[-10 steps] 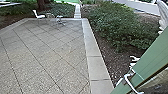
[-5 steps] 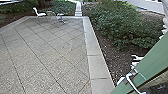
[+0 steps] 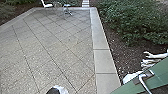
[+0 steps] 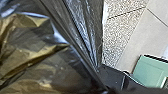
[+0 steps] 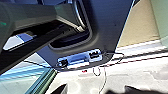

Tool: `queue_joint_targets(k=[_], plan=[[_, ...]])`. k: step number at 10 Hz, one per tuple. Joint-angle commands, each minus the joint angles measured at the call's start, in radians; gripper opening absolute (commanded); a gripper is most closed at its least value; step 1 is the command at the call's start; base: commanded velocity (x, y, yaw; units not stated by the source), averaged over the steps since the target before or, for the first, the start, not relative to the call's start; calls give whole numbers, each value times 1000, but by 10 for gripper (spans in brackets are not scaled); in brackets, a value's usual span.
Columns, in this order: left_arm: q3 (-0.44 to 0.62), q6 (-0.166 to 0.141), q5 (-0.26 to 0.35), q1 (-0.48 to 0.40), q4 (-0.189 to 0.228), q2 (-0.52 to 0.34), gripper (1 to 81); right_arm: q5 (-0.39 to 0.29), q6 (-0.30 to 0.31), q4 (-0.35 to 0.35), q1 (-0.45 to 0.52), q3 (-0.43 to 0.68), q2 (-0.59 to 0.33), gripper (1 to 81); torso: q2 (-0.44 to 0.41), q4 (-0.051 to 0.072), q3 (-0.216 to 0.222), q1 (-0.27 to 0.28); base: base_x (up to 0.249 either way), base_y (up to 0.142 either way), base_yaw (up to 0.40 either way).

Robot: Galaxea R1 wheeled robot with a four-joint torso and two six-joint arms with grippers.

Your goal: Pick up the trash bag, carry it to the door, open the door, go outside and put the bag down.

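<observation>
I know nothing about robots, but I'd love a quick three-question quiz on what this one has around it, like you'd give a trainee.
1. True or false: the chair at the far side of the paving is white.
2. What colour is the door with the metal handle? A) red B) green C) blue
3. Fill in: the left wrist view shows a dark, shiny ____ up close.

Key: 1 true; 2 B; 3 trash bag.
</observation>
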Motion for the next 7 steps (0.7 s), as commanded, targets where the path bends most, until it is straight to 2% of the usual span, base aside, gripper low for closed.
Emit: queue_joint_targets(k=[1, 4, 5, 7], plan=[[-68, 1, 124, -136, -41, -33, 10, -91, -13, -14, -16, 9, 19, 811, 0, 0, 0, 0, 0, 0, 0], [-157, 0, 130, -197, -48, -27, 10, -91, -11, -12, -18, 9, 19, 811, 0, 0, 2, 0, 0, 0, 0], [-192, 0, 168, -217, -54, -29, 10, -91, -11, -12, -18, 11, 19, 811, 0, 0, 2, 0, 0, 0, 0], [-235, 1, 182, -230, -51, -27, 10, -91, -11, -12, -18, 11, 19, 811, 0, 0, 2, 0, 0, 0, 0]])
